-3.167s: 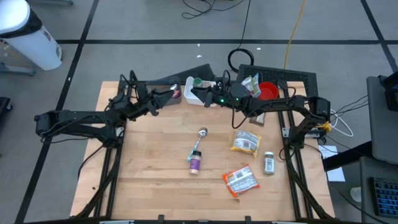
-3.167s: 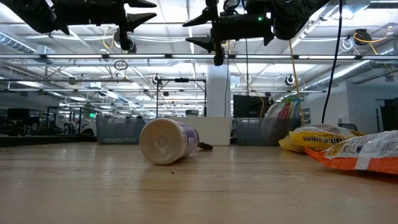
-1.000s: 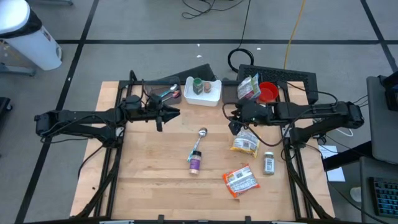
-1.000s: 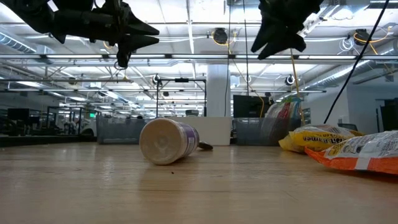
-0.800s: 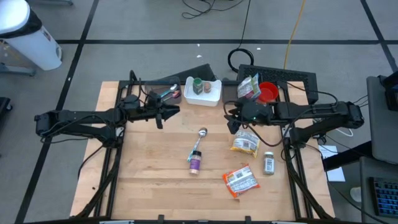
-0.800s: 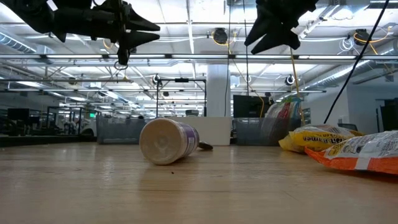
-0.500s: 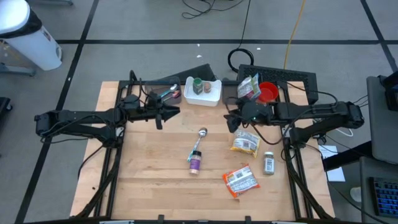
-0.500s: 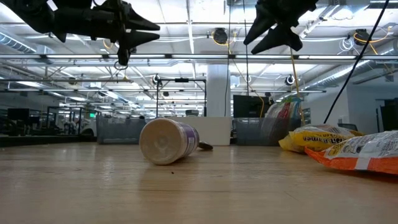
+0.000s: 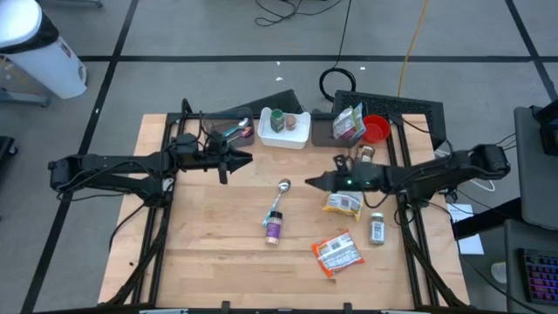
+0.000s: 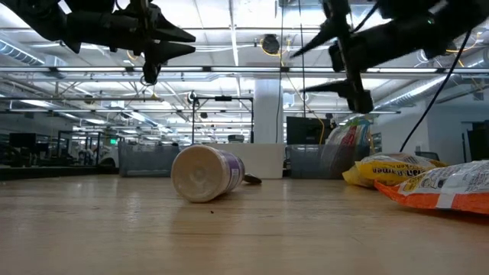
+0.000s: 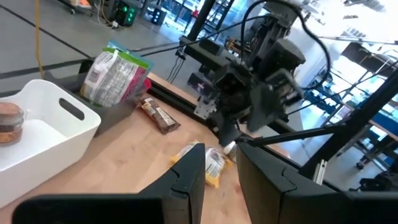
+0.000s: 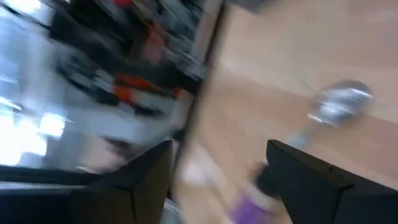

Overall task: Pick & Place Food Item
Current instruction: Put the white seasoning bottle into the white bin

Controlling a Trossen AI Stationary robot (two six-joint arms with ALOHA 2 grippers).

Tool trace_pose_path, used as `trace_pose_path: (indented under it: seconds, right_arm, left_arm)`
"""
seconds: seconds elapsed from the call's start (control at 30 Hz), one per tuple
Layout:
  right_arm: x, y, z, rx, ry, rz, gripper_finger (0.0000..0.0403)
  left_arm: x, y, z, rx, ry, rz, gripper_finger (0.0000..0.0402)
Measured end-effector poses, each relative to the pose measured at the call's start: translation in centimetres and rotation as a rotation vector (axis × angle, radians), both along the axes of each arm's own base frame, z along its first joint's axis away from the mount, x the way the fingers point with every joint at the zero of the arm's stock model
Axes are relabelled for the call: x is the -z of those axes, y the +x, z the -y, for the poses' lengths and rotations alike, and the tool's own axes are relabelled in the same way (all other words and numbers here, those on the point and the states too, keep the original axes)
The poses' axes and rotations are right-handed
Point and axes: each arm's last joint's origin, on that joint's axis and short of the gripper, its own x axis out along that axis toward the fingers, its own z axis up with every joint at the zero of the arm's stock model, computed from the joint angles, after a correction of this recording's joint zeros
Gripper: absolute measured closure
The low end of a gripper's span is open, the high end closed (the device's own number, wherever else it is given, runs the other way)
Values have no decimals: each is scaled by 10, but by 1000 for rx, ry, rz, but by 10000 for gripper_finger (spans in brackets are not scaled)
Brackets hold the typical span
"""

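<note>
- A purple-banded jar (image 10: 205, 173) lies on its side on the wooden worktop (image 10: 229, 229), its pale round end facing the camera
- At the right edge, a yellow snack bag (image 10: 386, 169) lies just behind an orange-and-white packet (image 10: 443, 187) — both flat on the wood
- The left gripper (image 10: 164, 34) hangs high at upper left, fingers close together
- The right gripper (image 10: 306, 65) hangs at upper right, its two fingers spread apart, nothing between them

Red cup (image 9: 376, 130), black cable loop (image 9: 338, 82)
</note>
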Motion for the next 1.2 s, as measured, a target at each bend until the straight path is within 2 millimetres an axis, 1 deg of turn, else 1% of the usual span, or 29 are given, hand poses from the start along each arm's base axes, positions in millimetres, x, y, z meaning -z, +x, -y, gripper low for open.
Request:
trace_pose_path:
  seconds: [0.07,0.17,0.3,0.37,0.43,0.53,0.6,0.7,0.77,0.83,0.93,1.03,1.2]
  right_arm:
    - [5,-6,-2,63,8,134,141]
    - [7,-15,-4,148,1,274,138]
    - [2,-19,-6,234,-31,361,138]
    - [-6,-17,-6,269,-53,389,138]
    - [-18,-11,-6,266,-119,408,138]
    - [-47,3,-10,195,-245,437,138]
    - [-64,15,-12,138,-316,375,138]
    - [-87,31,-16,19,-383,180,142]
    - [-103,36,-18,-72,-387,20,147]
    - [-113,38,-19,-122,-356,-146,152]
    - [-124,32,-22,-145,-249,-329,159]
    - [-134,26,-30,-121,-108,-391,164]
    - [-124,10,-61,-155,77,-556,175]
  left_arm:
    - [0,0,0,-3,5,1,302]
    - [-1,0,0,-8,3,6,302]
    - [-1,0,0,-10,3,7,302]
    - [-1,0,0,-10,1,13,302]
    - [-3,0,0,-11,-15,29,302]
    - [-4,0,0,-12,-25,39,302]
    - [-4,0,0,-12,-9,37,302]
    - [-3,0,0,-12,11,34,302]
    - [-3,0,0,-13,11,34,302]
    - [-3,0,0,-14,11,33,302]
    - [-3,0,-1,-14,10,32,302]
    - [-3,0,-1,-14,6,26,302]
    - [1,0,0,-3,-5,-10,302]
